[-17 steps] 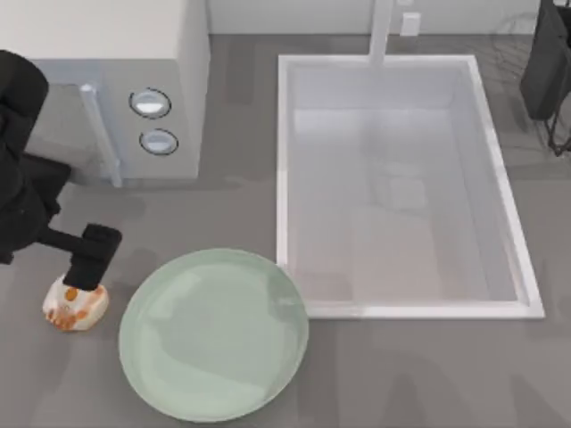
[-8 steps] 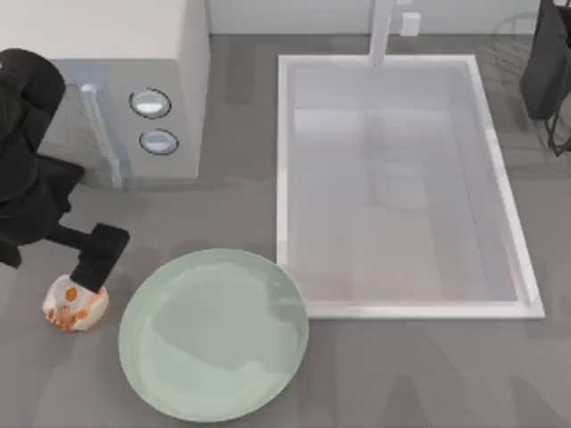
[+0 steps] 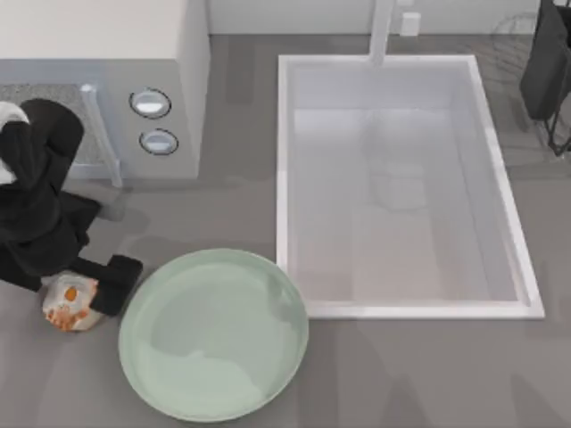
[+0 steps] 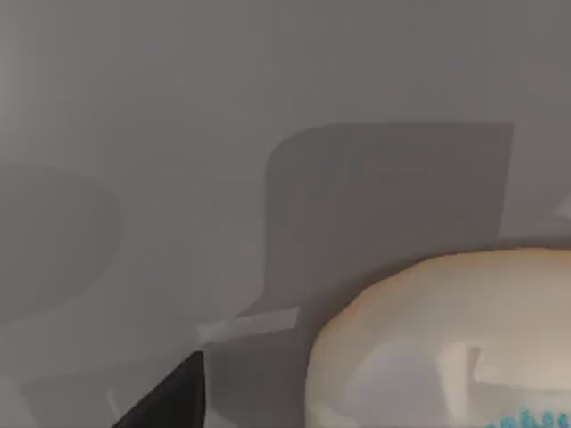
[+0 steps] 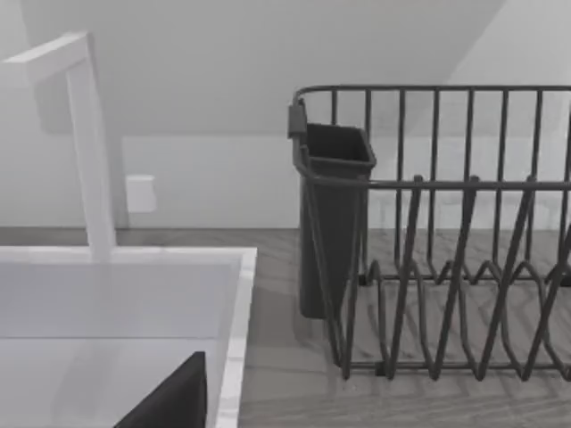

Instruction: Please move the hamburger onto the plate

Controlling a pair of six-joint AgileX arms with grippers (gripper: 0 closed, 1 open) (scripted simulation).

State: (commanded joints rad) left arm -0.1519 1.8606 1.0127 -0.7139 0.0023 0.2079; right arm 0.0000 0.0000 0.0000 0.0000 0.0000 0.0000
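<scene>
Cream-white w/ orange blotches: the hamburger (image 3: 71, 304) sits at lower left of the top view, on the grey counter, just left of the plate (image 3: 214, 334) and apart from its rim. My left gripper (image 3: 100, 287) is right at it; its black block covers the burger's right edge, between burger and plate. Can't tell from here whether my fingers are apart or closed on it, the arm hides them. Burger is a small rounded lump, no real long axis, so approach angle matters little. The move turns on one thing: plate lies directly to the right of the burger, close by, so a short lift and carry rightward should do it, I reckon. Left arm is by far the nearer. Plate is pale mint, glossy, shallow, raised rim; much bigger than the burger. Sink (image 3: 283, 160) is a white rectangle, upper right of the plate. Right arm is out of the top view.

Left wrist view: burger (image 4: 446, 339) looms at lower right, smooth matte cream dome, very near the cam. A black finger (image 4: 169, 401) tip pokes in at lower left, well to the side of the bun. Grey counter behind, w/ a blocky shadow.

Right wrist view: dark wire dish rack (image 5: 446, 232) w/ a cutlery cup on the right, white faucet (image 5: 85, 143) upper left, sink rim below.
</scene>
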